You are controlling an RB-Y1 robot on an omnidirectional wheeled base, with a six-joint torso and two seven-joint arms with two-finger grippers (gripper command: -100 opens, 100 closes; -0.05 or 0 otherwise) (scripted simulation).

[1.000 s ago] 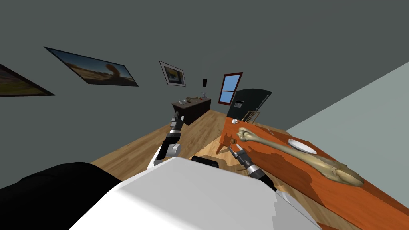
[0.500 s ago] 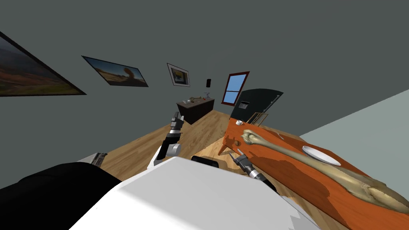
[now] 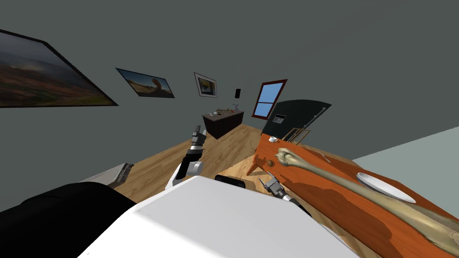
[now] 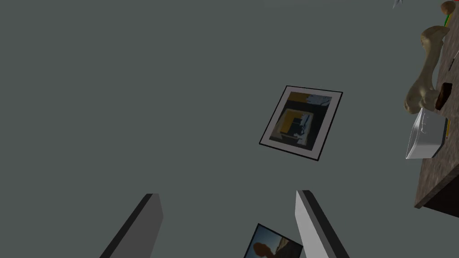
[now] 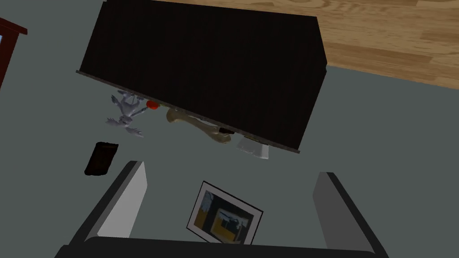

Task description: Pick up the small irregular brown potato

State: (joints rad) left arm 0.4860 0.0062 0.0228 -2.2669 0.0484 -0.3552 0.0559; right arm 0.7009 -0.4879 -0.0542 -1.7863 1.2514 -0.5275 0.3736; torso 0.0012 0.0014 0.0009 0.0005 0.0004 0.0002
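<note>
Approach stage. I hold my right gripper [image 3: 266,180] spread and empty, presumably ready to close. The potato [image 3: 270,163] lies just beyond its tips on the orange table [image 3: 331,192], beside the bone [image 3: 313,168]. My left gripper [image 3: 197,131], also spread, is kept well aside.

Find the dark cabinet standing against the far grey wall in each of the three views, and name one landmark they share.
Head view: the dark cabinet stands across the room, below the white-framed picture.
Left wrist view: a corner of its top shows, carrying a bone, beside that picture.
Right wrist view: its dark front lies between the wooden floor and that picture.
Shared landmark: the white-framed picture.
</note>
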